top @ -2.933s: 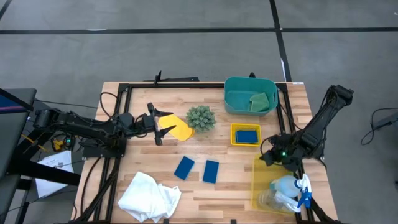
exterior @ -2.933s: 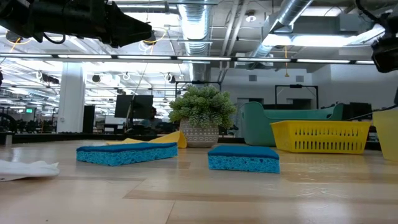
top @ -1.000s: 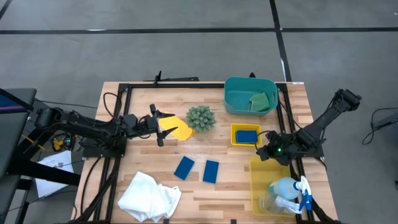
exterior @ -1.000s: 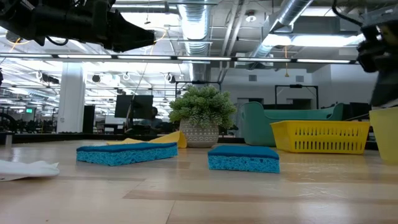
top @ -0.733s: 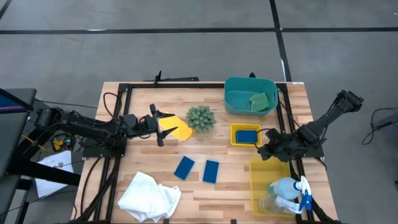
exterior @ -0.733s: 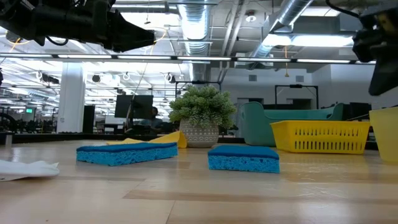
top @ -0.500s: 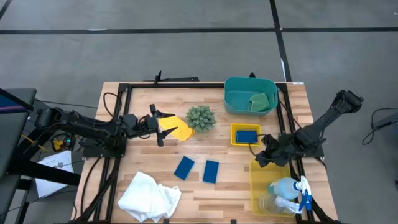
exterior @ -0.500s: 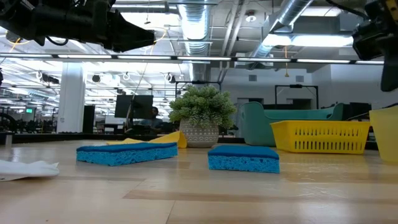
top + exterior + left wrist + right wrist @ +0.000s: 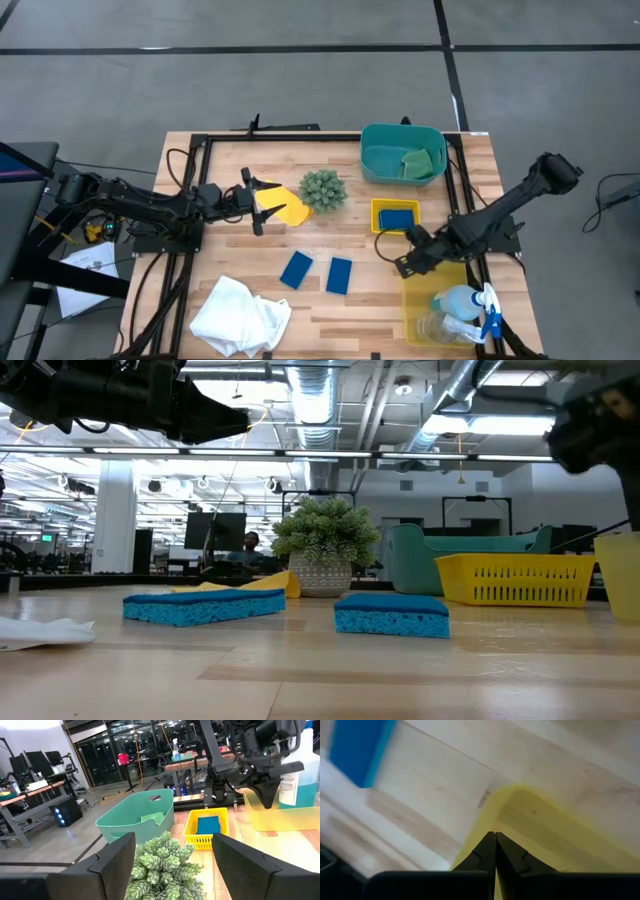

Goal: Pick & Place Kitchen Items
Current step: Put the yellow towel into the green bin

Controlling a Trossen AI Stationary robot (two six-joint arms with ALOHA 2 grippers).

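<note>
Right gripper (image 9: pixel 403 265) is empty, fingers pressed together, hovering near the table's front-right, over the corner of the clear yellow bin (image 9: pixel 422 300) that holds the spray bottle (image 9: pixel 462 300). Its wrist view shows that bin's corner right under the tips.

Left gripper (image 9: pixel 262 202) waits with fingers spread, empty, over the yellow cloth (image 9: pixel 290 210) left of the plant ball (image 9: pixel 322 189), toward the back-left.

Loose items: two blue sponges (image 9: pixel 296 269) (image 9: pixel 339 275) side by side in the front-middle, white cloth (image 9: pixel 240 315) at the front-left corner. One blue sponge already sits in the small yellow basket (image 9: pixel 377 218), a green one (image 9: pixel 418 160) in the teal bin (image 9: pixel 375 150) at the back-right.

My read: right arm is heading for the nearer blue sponge. To do it well:
- open before descending
- square the fingers across the sponge's short side
- come straight down, centred; it sits near its twin, so don't nudge that
- squeeze lightly, since foam compresses
- lift clear of the bin wall before traversing
</note>
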